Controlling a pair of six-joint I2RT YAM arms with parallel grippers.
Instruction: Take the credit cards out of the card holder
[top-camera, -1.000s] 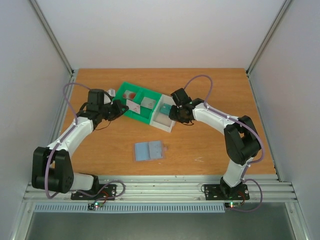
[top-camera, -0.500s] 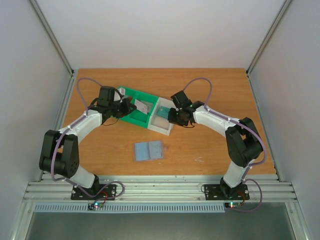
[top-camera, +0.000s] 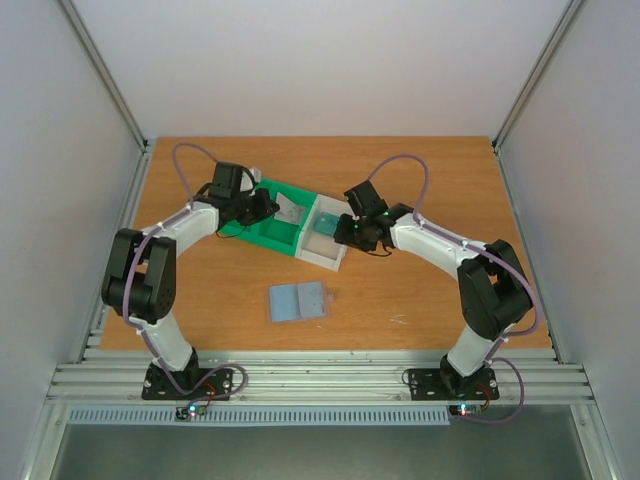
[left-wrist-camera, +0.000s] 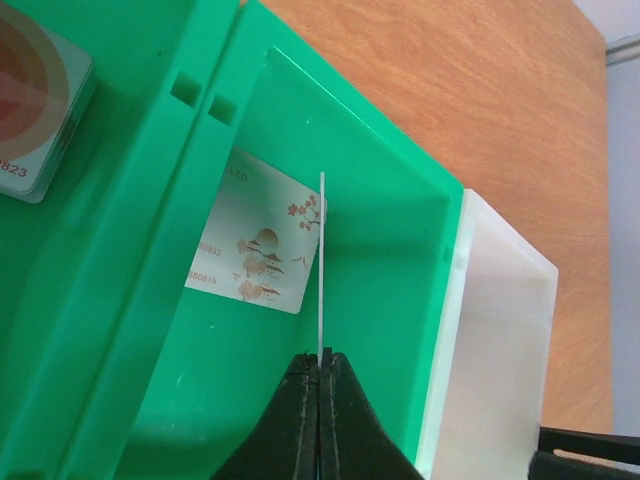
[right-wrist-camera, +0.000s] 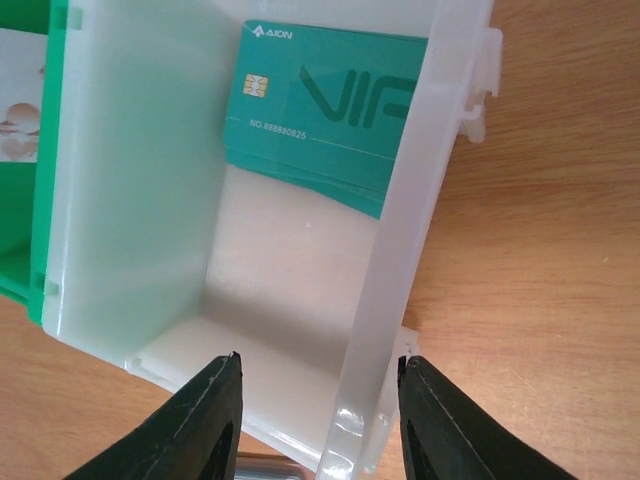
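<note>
Card holder (top-camera: 298, 300) lies open and flat on the table (top-camera: 420, 290), in front of the green-and-white tray (top-camera: 268, 238) and apart from it. Inside the tray, a card with a red circle (left-wrist-camera: 40, 90) is in the left green compartment, a blossom-printed card (left-wrist-camera: 255, 250) in the middle green one, and teal cards (right-wrist-camera: 320, 100) are stacked in the white one. The left gripper (left-wrist-camera: 320, 375) is pinched on a thin white card (left-wrist-camera: 321, 260), held upright and edge-on above the middle compartment. The right gripper (right-wrist-camera: 318, 365) hovers above the right edge of the white compartment, jaws moderately apart and holding nothing.
</note>
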